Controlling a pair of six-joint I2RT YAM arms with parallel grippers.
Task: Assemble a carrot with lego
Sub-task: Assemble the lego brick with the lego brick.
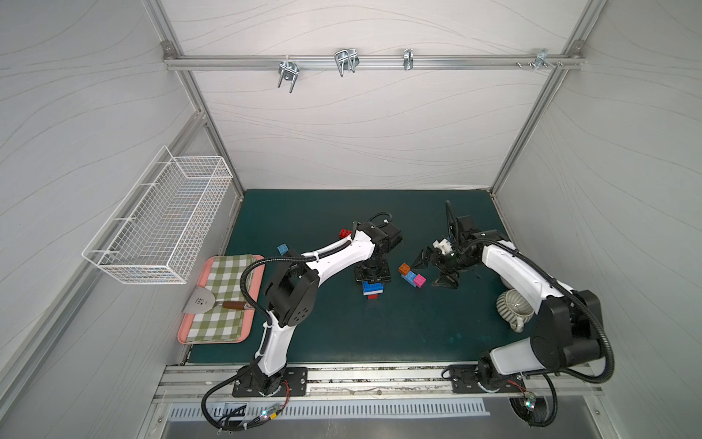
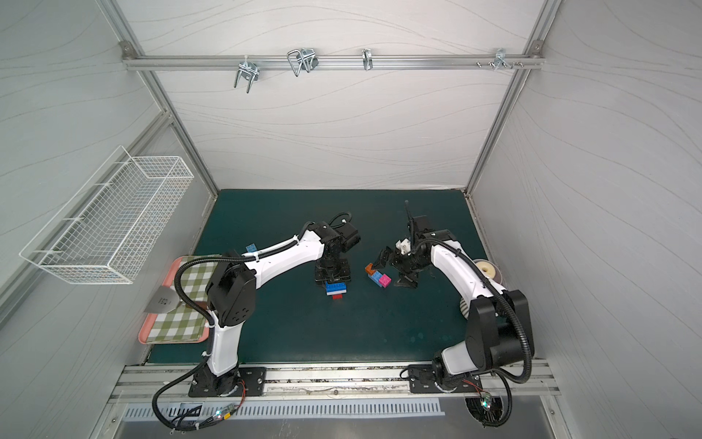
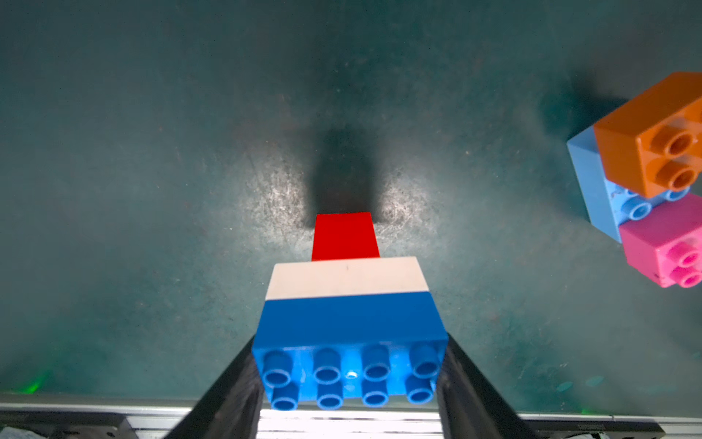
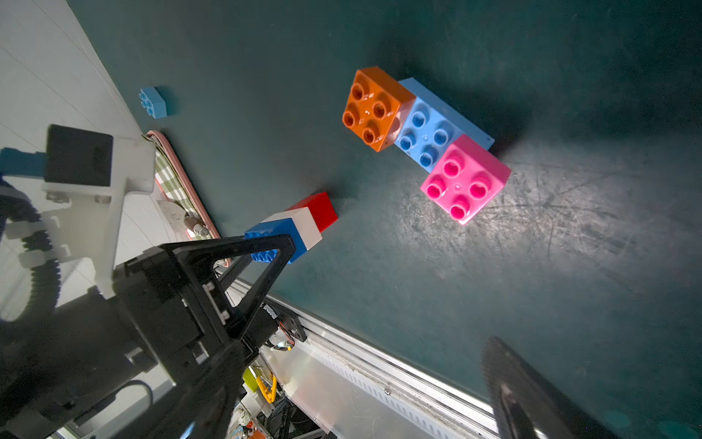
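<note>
left wrist view: left claw (image 3: 349,365) about half closed, pinching the wide blue end of the little plastic brick carrot (image 3: 346,279), blue then white then narrow red tip, tip aimed down at the dark green mat (image 3: 152,190). right claw (image 1: 435,270) spread wide, gripping nothing, hanging just beside the joined orange, light blue and pink brick clump (image 4: 425,129) on the mat.
</note>
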